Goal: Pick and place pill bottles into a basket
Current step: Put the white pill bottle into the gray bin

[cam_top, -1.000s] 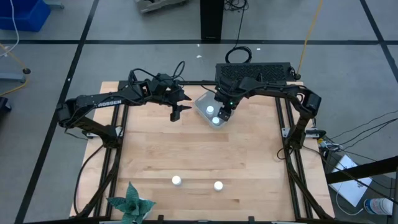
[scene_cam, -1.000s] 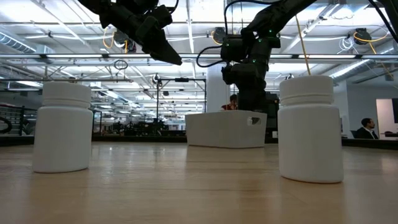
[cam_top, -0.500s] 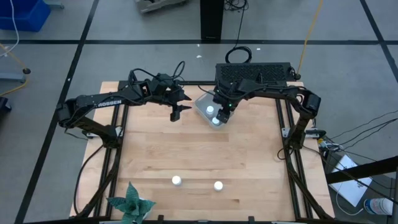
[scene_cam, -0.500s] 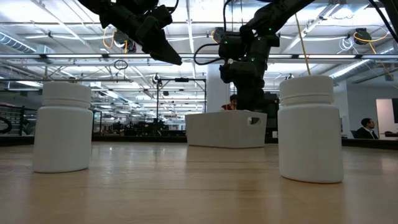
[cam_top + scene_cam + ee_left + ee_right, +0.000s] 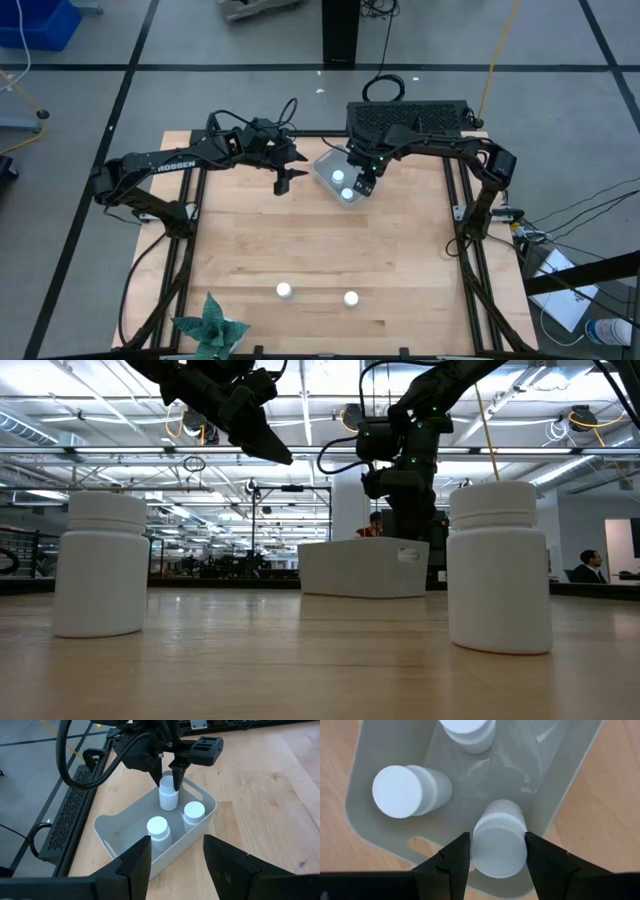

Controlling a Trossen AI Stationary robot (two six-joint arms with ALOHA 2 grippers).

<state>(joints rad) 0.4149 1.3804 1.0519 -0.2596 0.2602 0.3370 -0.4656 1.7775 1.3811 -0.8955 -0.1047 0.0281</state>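
Note:
The light grey-blue basket [image 5: 325,165] stands at the table's far middle. Two white pill bottles [image 5: 157,831] [image 5: 193,815] stand in it. My right gripper [image 5: 498,855] is over the basket, fingers pointing down, shut on a third pill bottle [image 5: 168,795] inside it. My left gripper [image 5: 283,182] hovers open and empty, raised above the table just left of the basket; it also shows in the low view [image 5: 262,435]. Two more pill bottles [image 5: 284,291] [image 5: 351,298] stand upright on the table near its front edge. My right gripper pinches the pill bottle by two opposite sides of its round cap [image 5: 499,851] between its two fingers. The fingers [image 5: 176,774] come from above, pointing down. The bottle is upright with its lower end down inside the basket; whether it stands on the basket's floor I cannot tell.
A green star-shaped paper plant [image 5: 210,325] stands at the table's near left corner. A black perforated box [image 5: 405,118] lies just behind the basket. Bare wooden tabletop [image 5: 320,240] lies between the basket and the two front bottles.
My right gripper has shifted a little toward the table's left and then back toward the right over the basket, keeping the bottle inside it.

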